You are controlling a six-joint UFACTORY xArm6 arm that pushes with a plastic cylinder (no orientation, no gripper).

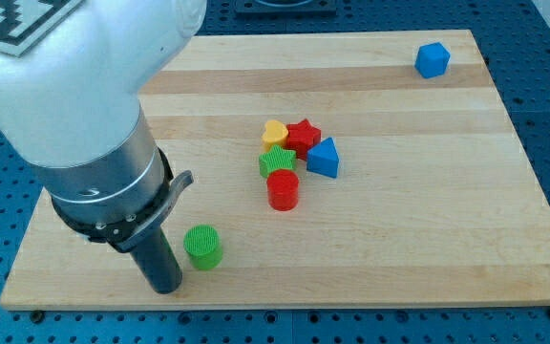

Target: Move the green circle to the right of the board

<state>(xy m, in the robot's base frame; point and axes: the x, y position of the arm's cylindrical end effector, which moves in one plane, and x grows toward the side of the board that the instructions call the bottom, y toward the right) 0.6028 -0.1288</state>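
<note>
Resting on the board near its bottom-left corner, my tip (pixel 166 287) is a bare rod with nothing in its hold, standing just to the view's left of the green circle (pixel 202 247), close beside it; whether the two touch cannot be told. Seven blocks lie on the wooden board (pixel 428 210): two green, two red, two blue, one yellow. Going rightward, the green circle sits alone near the bottom edge. Next comes a tight cluster at mid-board: a yellow heart (pixel 274 132) and red star (pixel 303 136) on top, a green star (pixel 277 161) below them, a red cylinder (pixel 283 190) below that, and a blue triangle (pixel 324 158) on the cluster's right side. A blue cube (pixel 433 59) stands apart near the top-right corner. Bare wood runs along the bottom edge from the green circle to the right side.
</note>
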